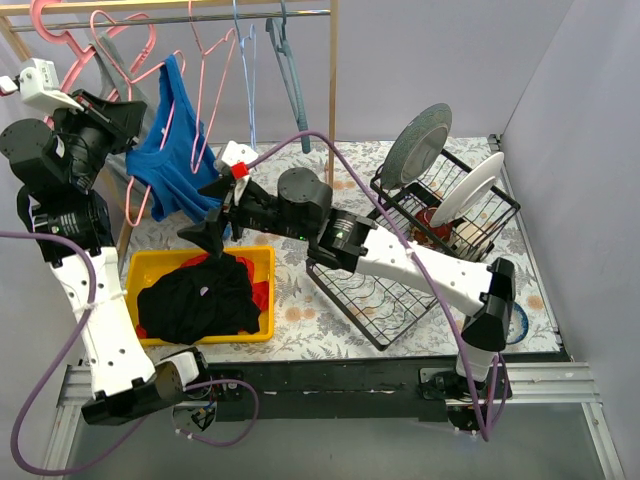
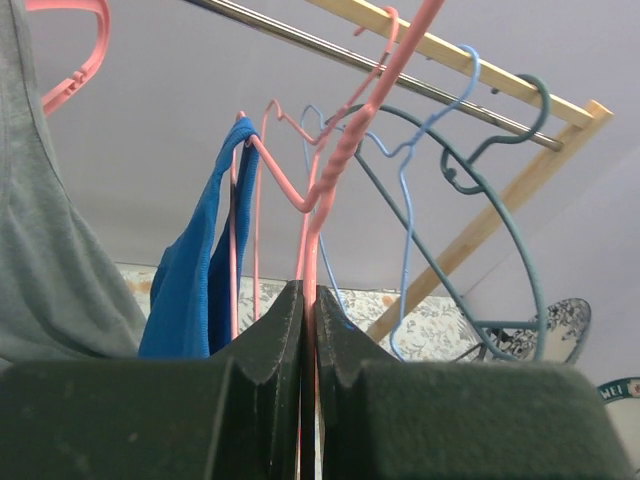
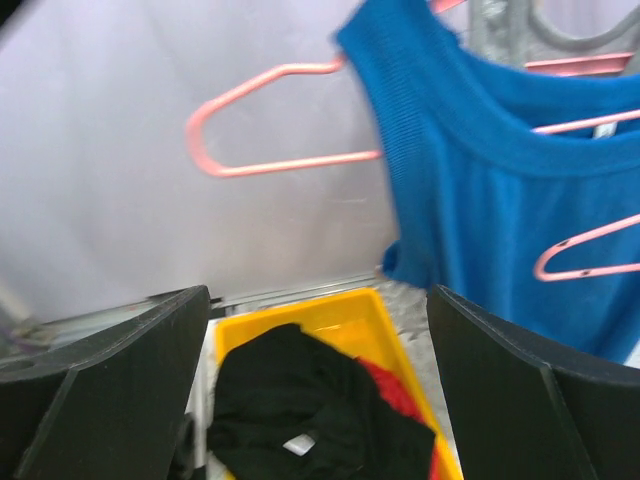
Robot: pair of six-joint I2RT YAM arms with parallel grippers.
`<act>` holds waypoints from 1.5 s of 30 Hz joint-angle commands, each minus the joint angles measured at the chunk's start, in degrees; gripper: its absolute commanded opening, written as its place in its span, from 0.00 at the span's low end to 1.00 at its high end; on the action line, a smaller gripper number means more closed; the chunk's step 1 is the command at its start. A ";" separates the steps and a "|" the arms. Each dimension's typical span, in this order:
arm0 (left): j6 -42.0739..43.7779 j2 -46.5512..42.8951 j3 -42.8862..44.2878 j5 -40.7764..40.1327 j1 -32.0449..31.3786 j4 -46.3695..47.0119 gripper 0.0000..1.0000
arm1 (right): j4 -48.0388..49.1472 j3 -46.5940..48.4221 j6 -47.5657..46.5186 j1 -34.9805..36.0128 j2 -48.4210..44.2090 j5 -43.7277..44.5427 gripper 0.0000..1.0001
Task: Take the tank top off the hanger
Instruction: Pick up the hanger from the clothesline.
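While the blue tank top (image 1: 168,150) is hanging on a pink hanger (image 2: 335,170) clear of the rail (image 1: 250,15), the left fingers (image 2: 265,350) are pinching that hanger's wire tightly between them. The right fingers (image 3: 130,370) are standing wide apart, gripping nothing, just beside the top's lower hem and above the yellow bin (image 1: 262,262) of dark clothes (image 1: 195,300) on the desk (image 1: 300,322).

Tank top (image 1: 170,165) is blue, hanger (image 3: 290,162) pink, tablecloth (image 1: 297,316) seemingly floral.

White shells, black joints and purple cables (image 1: 40,237) mark the left arm (image 1: 105,330) and right arm (image 1: 425,268). The left gripper (image 2: 308,380) and right gripper (image 3: 318,292) are matte black.
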 commanded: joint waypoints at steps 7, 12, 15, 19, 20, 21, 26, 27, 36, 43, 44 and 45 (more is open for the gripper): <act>-1.46 -8.15 -1.37 2.23 0.03 -0.47 0.00 | 10.57 9.91 -6.49 -0.39 7.89 5.03 0.93; -2.87 -10.79 -3.31 3.73 0.11 1.03 0.00 | 12.69 11.76 -5.70 -0.39 9.92 5.20 0.92; -2.17 -11.41 -3.48 2.94 0.03 0.50 0.00 | 13.47 11.42 -4.20 -0.30 10.10 4.59 0.92; -2.78 -12.11 -4.71 3.73 0.03 1.11 0.00 | 14.35 11.68 -4.11 -0.39 10.45 4.94 0.91; -2.87 -12.20 -4.98 3.81 0.03 1.29 0.00 | 14.62 11.76 -4.11 -0.39 10.45 4.94 0.90; -2.78 -12.29 -4.98 3.82 0.03 1.20 0.00 | 14.88 11.77 -4.11 -0.39 10.45 4.85 0.89; -2.96 -12.55 -5.42 3.99 0.03 1.29 0.00 | 14.44 13.17 -4.20 -0.39 11.06 4.32 0.87; -2.96 -12.64 -5.59 3.99 0.03 1.29 0.00 | 14.53 13.35 -4.11 -0.39 11.06 4.15 0.87; -3.49 -12.81 -5.95 4.08 0.11 1.55 0.00 | 14.79 15.54 -4.11 -0.30 11.59 2.74 0.87; -3.66 -12.73 -5.60 4.61 0.03 1.90 0.00 | 13.04 18.61 -3.15 -0.30 13.96 0.72 0.88; -3.66 -12.64 -5.16 4.69 0.11 1.82 0.00 | 11.99 19.32 -3.06 -0.30 14.40 0.54 0.88; -3.84 -12.64 -5.07 4.69 0.03 1.64 0.00 | 11.63 20.89 -2.97 -0.30 15.27 0.54 0.88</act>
